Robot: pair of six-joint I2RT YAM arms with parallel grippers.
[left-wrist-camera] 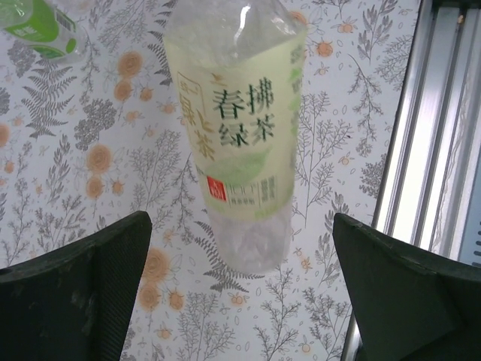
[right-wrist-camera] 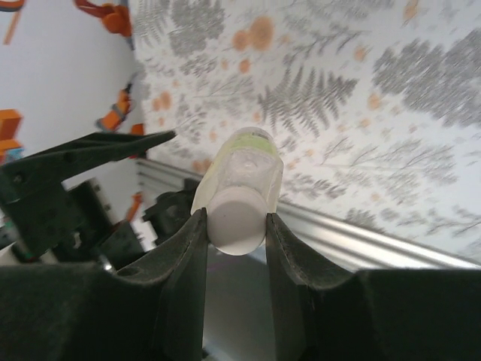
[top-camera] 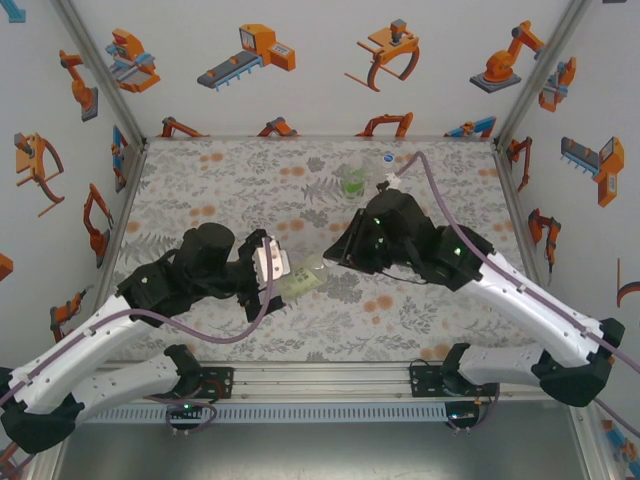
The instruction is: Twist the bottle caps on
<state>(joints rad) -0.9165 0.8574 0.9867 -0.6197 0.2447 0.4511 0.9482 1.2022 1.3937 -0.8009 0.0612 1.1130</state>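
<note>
While the right fingers [right-wrist-camera: 188,252] are pinching the white cap [right-wrist-camera: 237,219] on the pale yellow-green bottle [left-wrist-camera: 239,143] at centre of the top view, the left fingers [left-wrist-camera: 113,263] are gaping wide around its body, holding nothing, so clamping the body before twisting is looking best.

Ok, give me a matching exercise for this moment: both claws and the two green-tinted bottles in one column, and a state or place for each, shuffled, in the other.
Column one:
1. left claw
2. right claw
3. pale yellow-green bottle
4. bright green bottle

Column two:
A. on the table toward its far side, away from both claws
B. shut on a white cap
C. open, gripping nothing
D. between the two claws, printed label facing the left wrist camera

Pairs: 1-C, 2-B, 3-D, 4-A.
</note>
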